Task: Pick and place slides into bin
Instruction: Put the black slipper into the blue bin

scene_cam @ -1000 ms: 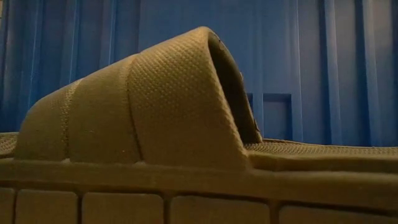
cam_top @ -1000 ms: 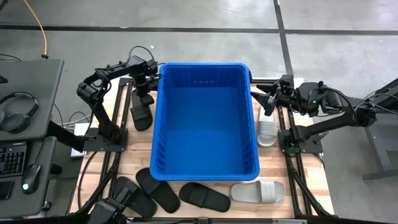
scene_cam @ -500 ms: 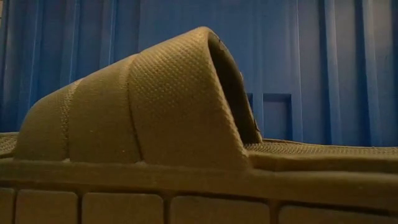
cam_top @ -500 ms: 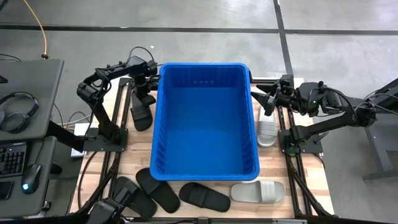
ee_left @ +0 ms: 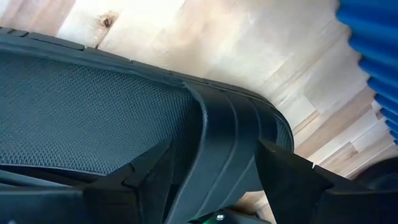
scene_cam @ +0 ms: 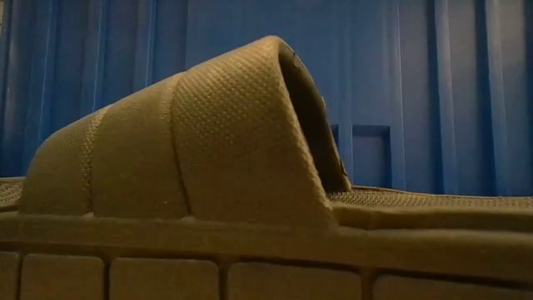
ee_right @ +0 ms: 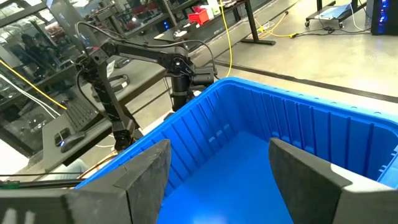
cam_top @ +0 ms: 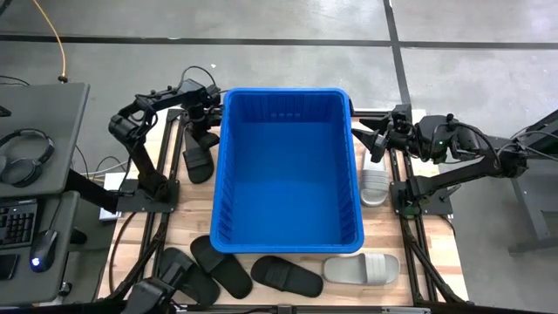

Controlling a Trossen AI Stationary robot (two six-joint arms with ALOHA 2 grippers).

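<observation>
Wooden table (cam_top: pixel 174 187) is being worked: a black slide (ee_left: pixel 186 130) is being clasped by the left gripper (ee_left: pixel 214 171); right gripper (ee_right: pixel 217 168), jaws wide and empty, is being held beside the bin (cam_top: pixel 288 166).

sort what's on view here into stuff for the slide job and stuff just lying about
For the job:
- large bright blue ribbed plastic bin, empty
- matte black open-toe slides, one under the left claw
- light grey slides
- right claw, open beside the bin

Lying about:
- black headphones
- black keyboard
- black computer mouse
</observation>
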